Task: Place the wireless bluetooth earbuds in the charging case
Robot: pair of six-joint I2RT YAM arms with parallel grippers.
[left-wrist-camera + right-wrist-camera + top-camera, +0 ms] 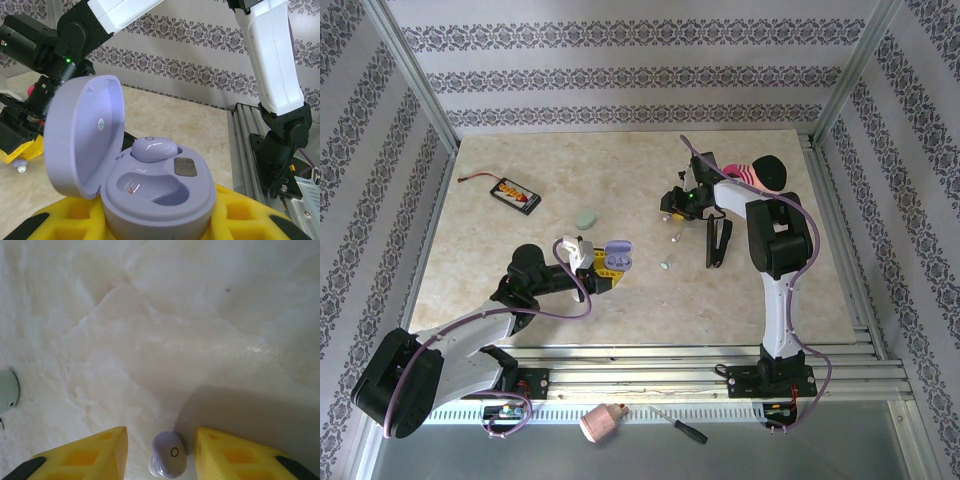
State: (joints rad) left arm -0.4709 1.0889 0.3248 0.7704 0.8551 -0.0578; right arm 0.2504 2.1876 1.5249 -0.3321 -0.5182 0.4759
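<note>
**rig_op:** One lilac bud [154, 148] is already sitting in the far socket of the charging case [159, 210]. The other lilac bud [169, 460] is lying on the marble table [165, 320], well apart from the case. I'm gripping the case base with the left gripper [602, 268]. The lid [85, 135] is standing open and the near socket [145, 189] is empty, facing up. The right gripper [160, 437] is hovering over the loose bud with its yellow fingers [95, 452] only narrowly apart. There's one on each side, and I'm not seeing either one touching it. Any tips for the pick?

**benchmonkey:** You're lining up fine, I'm thinking. The bud is looking a bit closer to the right-hand finger, so I'd be nudging sideways until it's centred before closing. Otherwise one pad is hitting first and flicking it away. Those things are smooth and rounded, so I'm guessing they squirt out easily. Go low and close slowly on the fat body, not the tip.

**rig_op:** And the mint-green bud [666, 264] sitting near the case?

**benchmonkey:** I'm reckoning it belongs to the mint-green case [585, 219] further back, so I'd be leaving it alone. When carrying the lilac one across, I'd be watching that lid. It's standing open beside the sockets, so I'd be coming in from the open side.
</note>
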